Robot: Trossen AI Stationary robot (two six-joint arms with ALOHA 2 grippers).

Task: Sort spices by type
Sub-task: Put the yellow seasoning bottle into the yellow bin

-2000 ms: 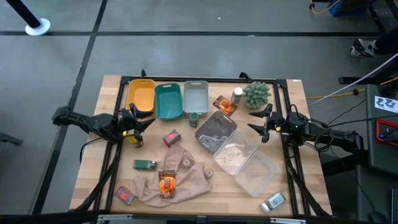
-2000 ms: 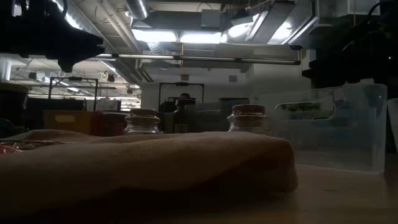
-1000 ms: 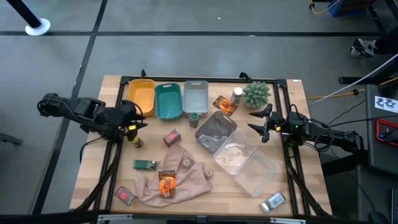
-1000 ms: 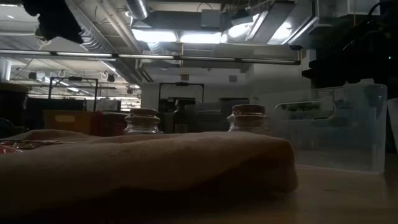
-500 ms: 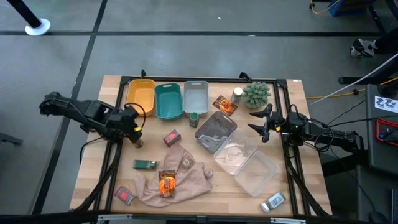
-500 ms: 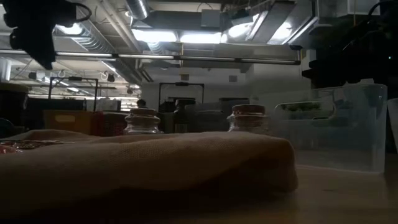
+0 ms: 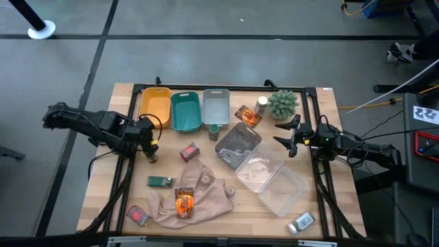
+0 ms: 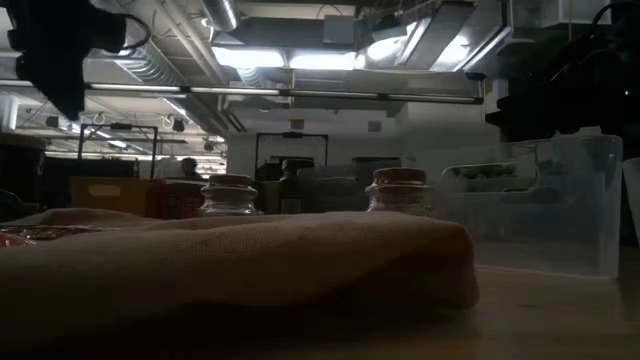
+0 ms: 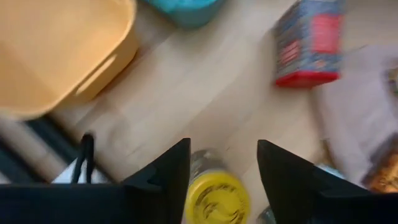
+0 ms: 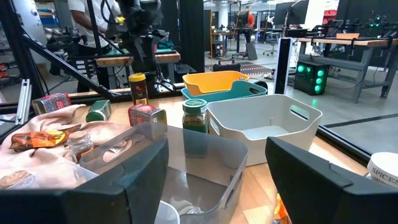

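My left gripper (image 7: pixel 148 142) is open and slants down over a yellow-lidded jar (image 9: pixel 217 198), which stands upright on the table (image 7: pixel 206 88) near its left edge. In the left wrist view the lid shows between the two fingers, and nothing touches it. A red packet (image 7: pixel 189 151), a small green box (image 7: pixel 159 181) and a green-lidded jar (image 7: pixel 214 130) sit mid-table. One orange sachet (image 7: pixel 184 202) lies on the beige cloth (image 7: pixel 206 192); another (image 7: pixel 247 115) lies beside a silver-capped jar (image 7: pixel 261 103). My right gripper (image 7: pixel 285 135) waits open and level at the right edge.
Yellow (image 7: pixel 156 106), teal (image 7: pixel 185 111) and pale grey (image 7: pixel 216 106) bins line the far edge. Two clear containers (image 7: pixel 237 144) (image 7: pixel 271 180) lie right of centre. A green plant ball (image 7: pixel 282 103) sits far right. A red packet (image 7: pixel 137 215) and a silver item (image 7: pixel 302 221) lie near the front edge.
My left gripper has tipped from nearly level to pointing steeply down and has sunk over the yellow-lidded jar, rolling a little as it went. The jar and the other spices have stayed where they were.
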